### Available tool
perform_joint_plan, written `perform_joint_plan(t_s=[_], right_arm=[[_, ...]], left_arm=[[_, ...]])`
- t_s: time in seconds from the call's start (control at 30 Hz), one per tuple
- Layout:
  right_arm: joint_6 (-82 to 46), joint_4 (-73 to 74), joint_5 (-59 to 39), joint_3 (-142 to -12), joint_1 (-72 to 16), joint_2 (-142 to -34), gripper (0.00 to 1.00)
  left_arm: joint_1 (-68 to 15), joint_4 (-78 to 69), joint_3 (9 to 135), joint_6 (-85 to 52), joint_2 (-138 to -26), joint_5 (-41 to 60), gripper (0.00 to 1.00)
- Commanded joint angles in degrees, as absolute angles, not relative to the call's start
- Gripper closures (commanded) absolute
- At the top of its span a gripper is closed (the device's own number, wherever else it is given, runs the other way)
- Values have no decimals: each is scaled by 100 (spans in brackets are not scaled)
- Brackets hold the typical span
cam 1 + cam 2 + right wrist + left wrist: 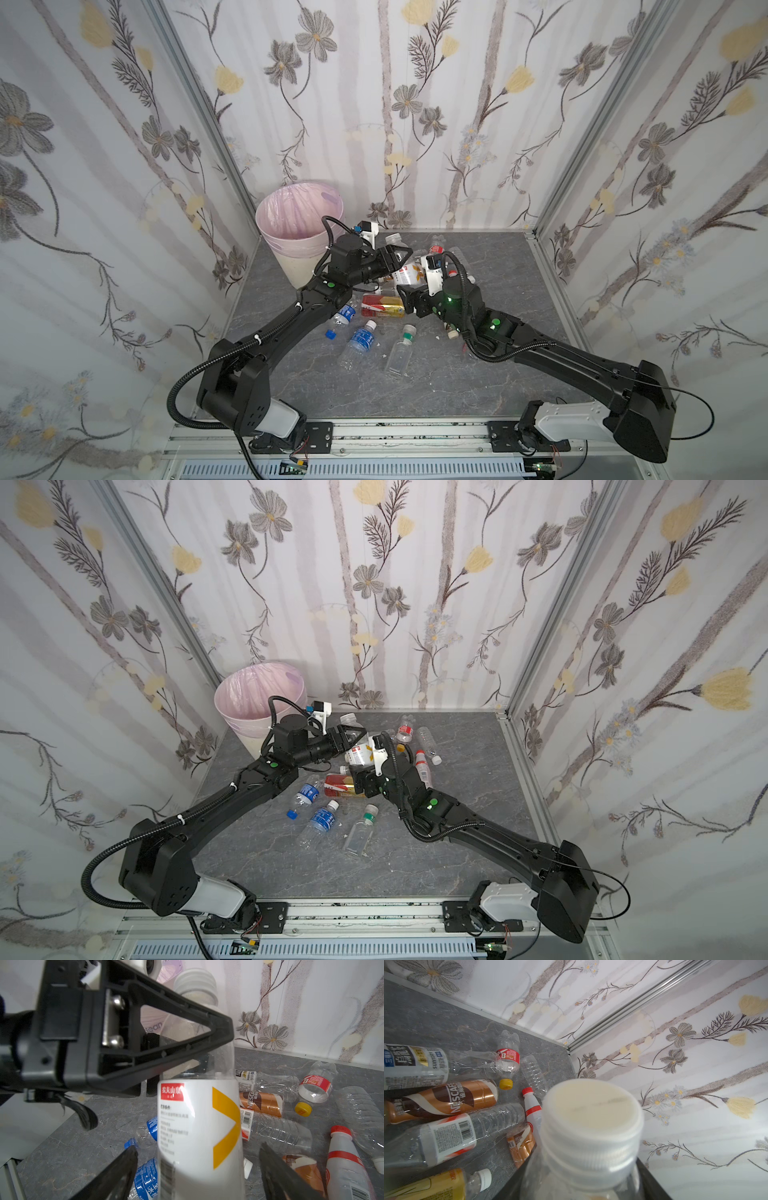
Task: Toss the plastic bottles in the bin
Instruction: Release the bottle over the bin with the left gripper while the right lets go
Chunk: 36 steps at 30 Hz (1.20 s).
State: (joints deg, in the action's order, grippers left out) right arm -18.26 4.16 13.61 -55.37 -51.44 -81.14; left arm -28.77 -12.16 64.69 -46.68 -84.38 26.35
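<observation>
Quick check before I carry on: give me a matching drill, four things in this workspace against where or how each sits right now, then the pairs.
Things:
1. bin
2. chevron-label bottle
3. green-capped bottle
4. Nescafé bottle

States:
a. lying flat, brown and gold
b. upright, back left corner
c. held up off the table
d. lying flat, clear body

Pairs: 1-b, 2-c, 3-d, 4-a.
</observation>
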Motion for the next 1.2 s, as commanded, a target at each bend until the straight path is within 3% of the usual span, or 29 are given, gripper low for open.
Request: perform_joint_plan(t_s=[0.0,0.2,0.4,0.57,0.7,0.83,0.87,0.97,1.17], right_arm=[[-1749,574,1444,-5375,-5109,-7853,3],[-1860,592,1614,-4813,-4785,-7124,0],[-1959,615,1582,-4519,-4467,-6785,0],[-2013,724,1508,-4447,-4430,-6728,0],[-2098,791,1430,-4438,-4421,-6793,0],[-2268,917,1246,-4360,-4427,-6799,0],[-2314,958,1223,-4359,-4430,-6790,0],[-2393,965,1160,-4088,-4430,-6738,0],[-2427,1046,1170,-3906,-4430,-6722,0]], left_arm=[[-2757,-1283,6554,-4437,-8397,2538,41],[-2363,-927,7217,-3503,-7799,2049,43],[-2377,-603,8303,-1366,-6747,-329,42],[-2345,-1641,8471,416,-6431,-1745,40],[-2034,-2130,8595,1184,-6825,-2038,39],[-1045,-2127,8699,354,-7717,-1936,37],[-766,-1861,8808,-67,-8049,-1810,32],[-522,-128,9660,-652,-8950,-1203,1],[-988,-104,9472,-907,-8128,-450,0]])
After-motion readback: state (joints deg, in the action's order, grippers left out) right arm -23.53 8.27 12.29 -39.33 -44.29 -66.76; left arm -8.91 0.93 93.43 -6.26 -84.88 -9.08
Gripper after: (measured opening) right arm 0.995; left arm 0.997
